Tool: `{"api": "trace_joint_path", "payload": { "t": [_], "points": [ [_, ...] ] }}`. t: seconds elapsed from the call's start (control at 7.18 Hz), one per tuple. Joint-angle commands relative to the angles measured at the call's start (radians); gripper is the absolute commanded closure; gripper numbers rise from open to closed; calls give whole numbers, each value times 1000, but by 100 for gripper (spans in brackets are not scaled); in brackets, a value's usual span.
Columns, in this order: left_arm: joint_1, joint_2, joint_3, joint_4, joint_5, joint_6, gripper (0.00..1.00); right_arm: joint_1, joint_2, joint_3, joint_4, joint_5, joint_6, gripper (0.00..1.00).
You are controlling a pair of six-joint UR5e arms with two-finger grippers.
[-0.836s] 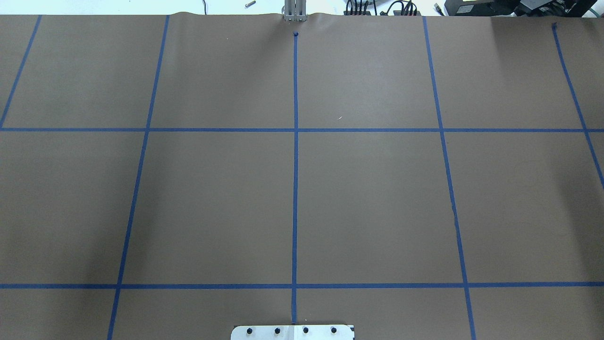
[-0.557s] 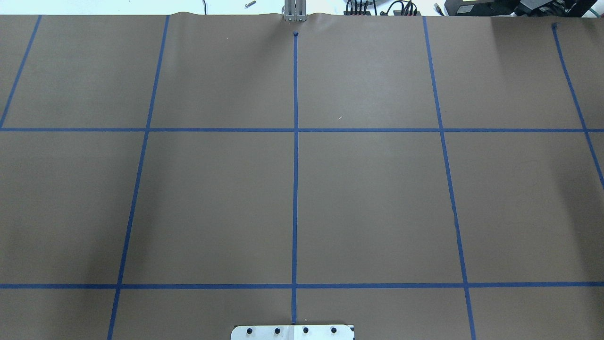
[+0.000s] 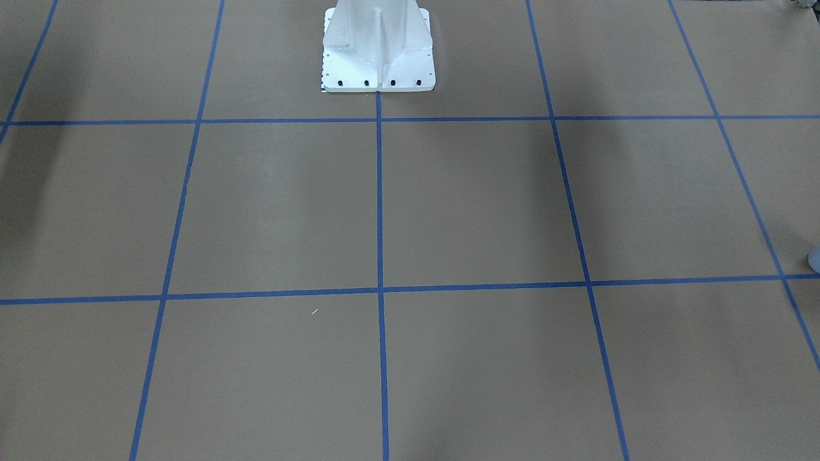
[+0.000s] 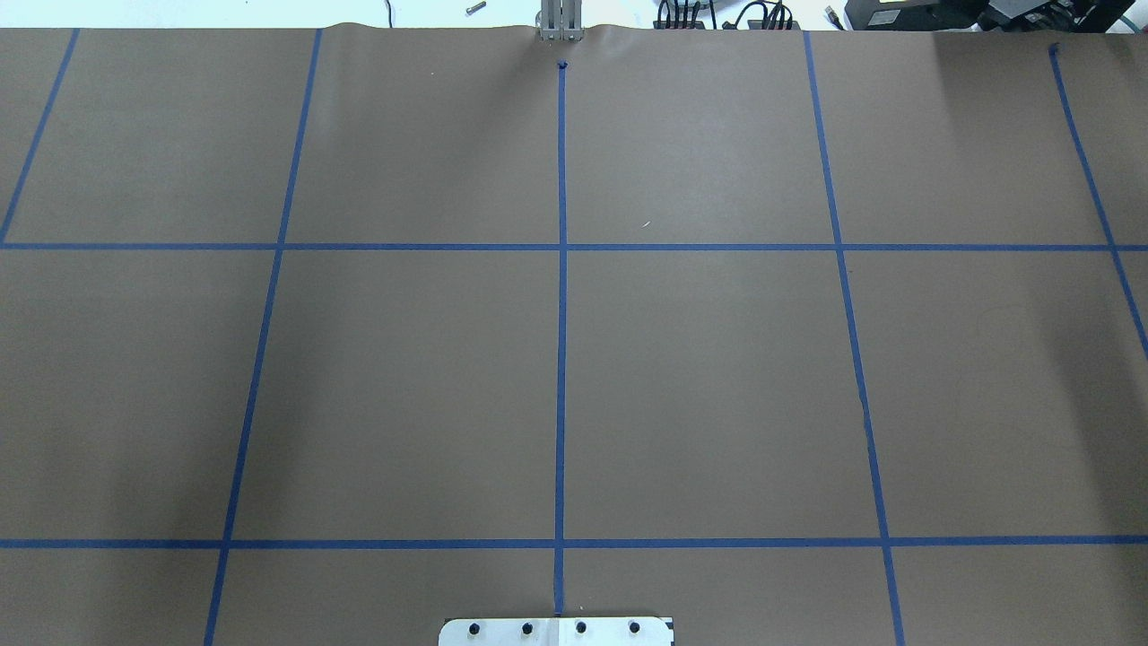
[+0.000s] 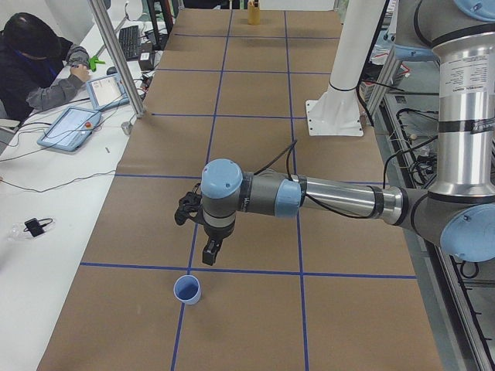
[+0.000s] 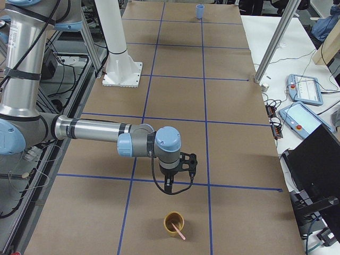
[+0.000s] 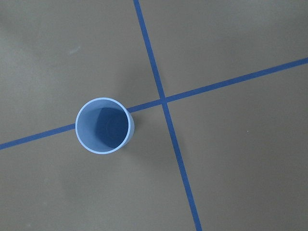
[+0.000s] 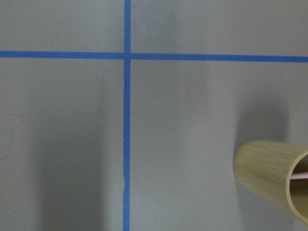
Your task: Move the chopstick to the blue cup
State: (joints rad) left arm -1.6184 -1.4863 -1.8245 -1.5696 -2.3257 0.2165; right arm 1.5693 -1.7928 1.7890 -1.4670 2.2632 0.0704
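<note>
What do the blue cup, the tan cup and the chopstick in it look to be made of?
Blue cup: likely plastic; smooth matte, uniform colour, thin even rim.
Tan cup: probably bamboo or wood; fine straight grain lines run along its wall.
Chopstick: pink and smooth, possibly plastic, but too small to be sure.

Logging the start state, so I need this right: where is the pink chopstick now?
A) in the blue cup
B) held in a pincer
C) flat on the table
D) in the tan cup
D: the chopstick leans out of the tan cup in the right-side view, and the left wrist view shows the blue cup empty.
</note>
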Motion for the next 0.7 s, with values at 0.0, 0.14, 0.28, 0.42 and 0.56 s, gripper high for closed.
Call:
{"api": "trace_joint_path", "payload": {
  "t": [0.0, 0.14, 0.28, 0.42, 0.56],
  "points": [
    [0, -21, -21, -18, 0, 0, 1, 0, 65, -14, 98, -4, 9, 0],
    [0, -34, -10, -61, 5, -11, 1, 0, 78, -64, 228, -1, 15, 0],
    [0, -48, -7, -84, 5, -12, 1, 0, 78, -107, 300, 4, 14, 0],
    [0, -69, -3, -139, 6, -9, 1, 0, 70, -106, 329, 6, 2, 0],
    [0, -130, 75, -195, -3, -14, 1, 0, 49, -129, 409, 7, 5, 0]
  ]
}}
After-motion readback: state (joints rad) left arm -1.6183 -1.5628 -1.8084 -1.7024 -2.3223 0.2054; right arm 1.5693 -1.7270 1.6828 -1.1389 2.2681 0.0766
